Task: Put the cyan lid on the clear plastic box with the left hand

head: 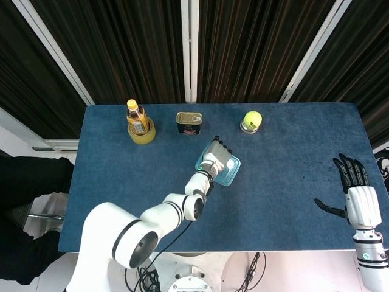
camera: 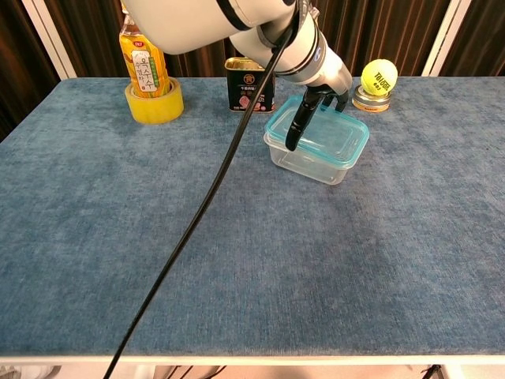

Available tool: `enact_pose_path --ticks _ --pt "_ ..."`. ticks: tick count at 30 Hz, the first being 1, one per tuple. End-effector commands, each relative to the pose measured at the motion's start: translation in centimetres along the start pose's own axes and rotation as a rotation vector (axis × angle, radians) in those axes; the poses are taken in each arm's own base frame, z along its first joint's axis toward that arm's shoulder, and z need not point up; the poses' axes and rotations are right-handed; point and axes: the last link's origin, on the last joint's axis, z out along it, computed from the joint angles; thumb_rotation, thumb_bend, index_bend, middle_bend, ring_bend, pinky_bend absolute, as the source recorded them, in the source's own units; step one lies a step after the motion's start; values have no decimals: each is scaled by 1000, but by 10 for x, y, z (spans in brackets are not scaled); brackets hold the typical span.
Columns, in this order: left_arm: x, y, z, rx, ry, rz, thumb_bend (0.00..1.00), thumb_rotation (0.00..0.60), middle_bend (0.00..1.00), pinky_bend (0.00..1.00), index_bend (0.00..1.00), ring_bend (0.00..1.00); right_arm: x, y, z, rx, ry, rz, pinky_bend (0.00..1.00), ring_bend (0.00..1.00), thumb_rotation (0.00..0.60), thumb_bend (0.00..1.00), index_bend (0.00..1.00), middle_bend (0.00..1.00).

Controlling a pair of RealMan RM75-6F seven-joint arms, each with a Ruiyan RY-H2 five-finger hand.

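Note:
The cyan lid (camera: 333,137) lies on top of the clear plastic box (camera: 315,166) near the middle of the blue table, a little toward the back. My left hand (camera: 317,101) reaches over the lid from above. Its thumb hangs down at the lid's near left edge and its fingers (camera: 342,98) sit at the far edge, so it grips the lid. In the head view the left hand (head: 216,158) covers most of the lid (head: 231,174). My right hand (head: 357,196) hovers open at the table's right edge, fingers spread, holding nothing.
A yellow bottle (camera: 140,61) stands inside a yellow tape roll (camera: 155,103) at the back left. A dark tin can (camera: 251,85) stands just behind the box. A tennis ball (camera: 379,75) sits on a small round tin at the back right.

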Motion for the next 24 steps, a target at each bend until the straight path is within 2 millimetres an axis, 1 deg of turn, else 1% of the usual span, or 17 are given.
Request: enact_pose_path --ticks 1,3,5,8,11,15,19,24 --pt "-1 0 1 2 -2 -2 243 600 192 70 295 80 0 0 0 0 -1 2 0 0 600 1 0 0" --pt "-1 1 1 1 -6 -4 241 600 185 70 268 80 -1 0 0 1 -1 3 0 0 600 1 0 0" --pt "-2 1 1 0 -10 -9 238 600 163 70 204 79 -1 0 0 1 -1 3 0 0 600 1 0 0" --pt "-2 2 0 0 -12 -6 228 600 96 70 91 49 0 -1 0 1 2 4 0 0 600 1 0 0" --pt "-2 3 0 4 -13 -6 206 600 40 69 20 13 0 -1 0 0 2 5 0 0 600 3 0 0" --pt "-2 2 -1 12 -11 -15 153 600 4 64 0 0 0 -1 -2 0 5 11 0 0 600 10 0 0" --pt "-4 1 -1 17 -13 -25 90 600 0 50 0 0 1 0 -3 0 8 13 0 0 600 22 0 0" --pt "-2 -10 -9 -1 -1 -100 65 600 0 36 0 0 2 0 -3 2 9 13 0 0 600 22 0 0"
